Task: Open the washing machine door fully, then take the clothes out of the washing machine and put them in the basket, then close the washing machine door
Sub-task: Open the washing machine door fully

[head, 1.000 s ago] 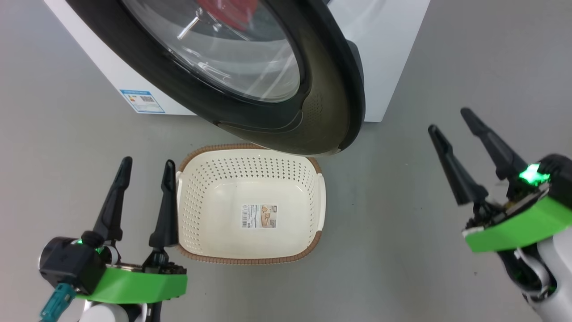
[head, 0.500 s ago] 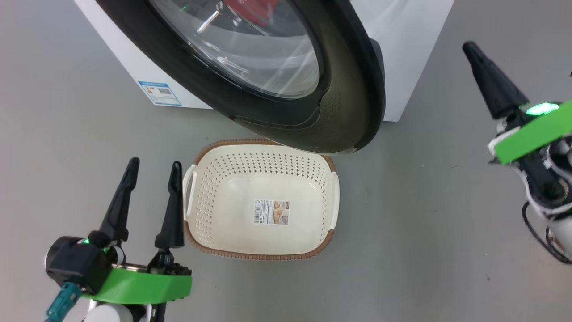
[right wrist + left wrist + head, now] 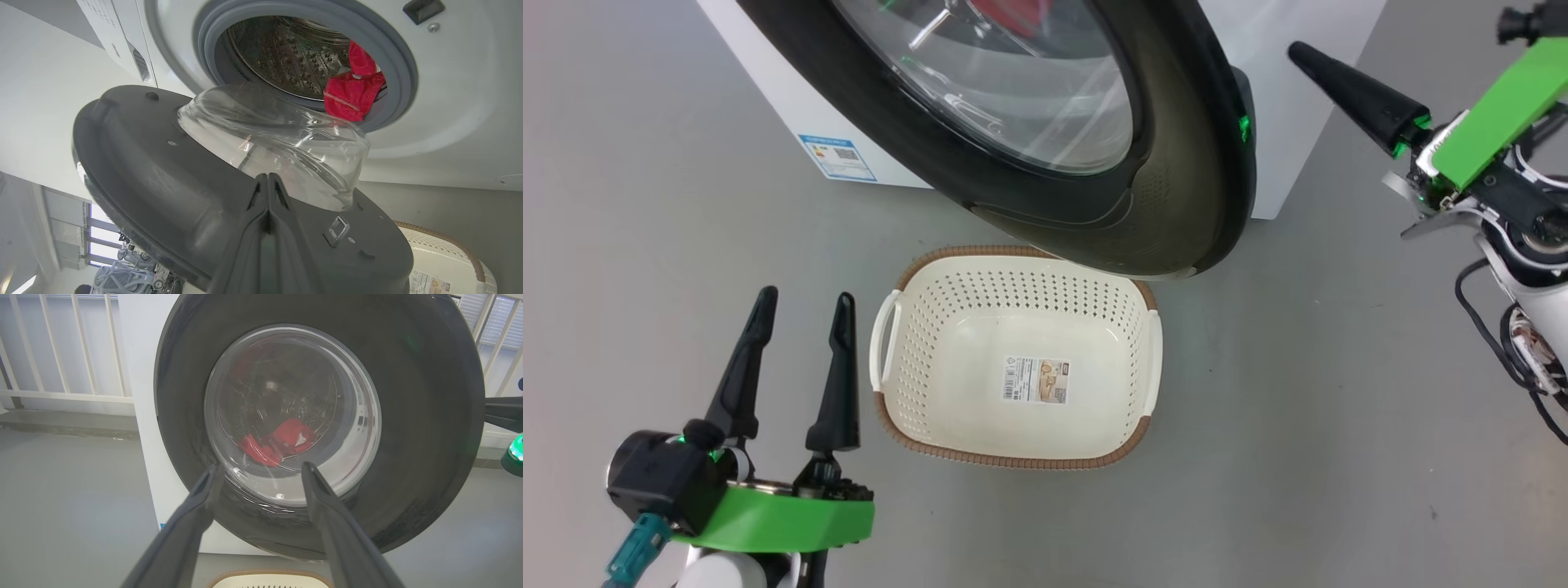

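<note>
Holds left gripper (image 3: 805, 296) spread wide beside the basket (image 3: 947, 327), right gripper (image 3: 1300, 53) pinched closed on nothing, seemingly just clear of the ajar washing machine door (image 3: 1176, 163).

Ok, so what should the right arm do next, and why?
Probably press the shut right gripper against the inside of the door and swing it wider. The door stands only part open in front of the drum where the red clothes lie, and the gripper is by its free edge.

The left gripper (image 3: 805, 294) has black fingers (image 3: 737, 376), green base (image 3: 768, 523), perhaps teal plug (image 3: 633, 551).
</note>
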Robot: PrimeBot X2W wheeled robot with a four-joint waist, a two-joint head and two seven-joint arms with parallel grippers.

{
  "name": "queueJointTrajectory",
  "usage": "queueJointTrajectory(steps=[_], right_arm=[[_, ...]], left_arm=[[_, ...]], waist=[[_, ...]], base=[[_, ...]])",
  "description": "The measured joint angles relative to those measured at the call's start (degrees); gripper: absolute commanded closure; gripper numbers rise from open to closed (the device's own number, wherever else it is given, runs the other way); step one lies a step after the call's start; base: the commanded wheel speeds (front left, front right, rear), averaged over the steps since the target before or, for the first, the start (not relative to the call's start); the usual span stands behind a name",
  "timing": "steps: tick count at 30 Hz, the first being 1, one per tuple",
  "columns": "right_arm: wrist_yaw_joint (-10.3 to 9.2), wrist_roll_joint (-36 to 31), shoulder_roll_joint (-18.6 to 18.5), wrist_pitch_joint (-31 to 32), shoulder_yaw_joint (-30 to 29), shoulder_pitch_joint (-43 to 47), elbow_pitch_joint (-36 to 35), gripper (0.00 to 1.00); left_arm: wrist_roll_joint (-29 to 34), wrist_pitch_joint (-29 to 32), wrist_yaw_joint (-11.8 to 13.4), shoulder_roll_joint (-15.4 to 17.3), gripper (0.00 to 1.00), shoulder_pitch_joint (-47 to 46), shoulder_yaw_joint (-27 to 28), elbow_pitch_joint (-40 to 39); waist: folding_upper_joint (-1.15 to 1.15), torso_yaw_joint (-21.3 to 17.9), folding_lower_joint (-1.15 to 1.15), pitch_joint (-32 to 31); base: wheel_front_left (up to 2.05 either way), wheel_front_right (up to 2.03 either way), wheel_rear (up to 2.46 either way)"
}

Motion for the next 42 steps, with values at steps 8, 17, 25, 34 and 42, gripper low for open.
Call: queueJointTrajectory(steps=[8,17,25,34,42], right_arm=[[0.0,2.27,1.86,9.59,-0.8,-2.8,5.01,1.0],[0.0,4.77,3.28,18.52,-0.78,-4.5,9.75,1.0],[-0.02,4.26,3.94,22.48,0.33,-1.68,6.49,1.0],[-0.02,3.24,6.79,24.01,1.18,8.61,-0.01,1.0],[-0.02,2.8,9.9,23.4,-0.47,15.0,-3.21,1.0]], left_arm=[[-0.34,0.0,0.31,0.0,0.0,0.01,0.01,0.09],[-0.36,0.0,0.38,0.0,0.0,0.09,-0.02,0.4],[-0.33,0.0,0.4,0.0,0.0,0.75,-0.12,1.64],[0.27,0.0,0.36,0.03,0.0,4.16,0.08,3.24],[1.3,0.0,0.3,0.05,0.0,6.15,0.11,4.57]], waist=[[0.0,1.09,0.0,-0.2],[0.0,1.61,0.0,-1.34],[0.0,1.74,0.0,-3.86],[0.0,2.6,0.0,-8.66],[0.0,4.49,0.0,-12.11]], base=[[0.0,0.0,0.0],[0.0,0.0,0.0],[0.0,0.0,0.0],[0.0,0.0,0.0],[0.0,0.0,0.0]])
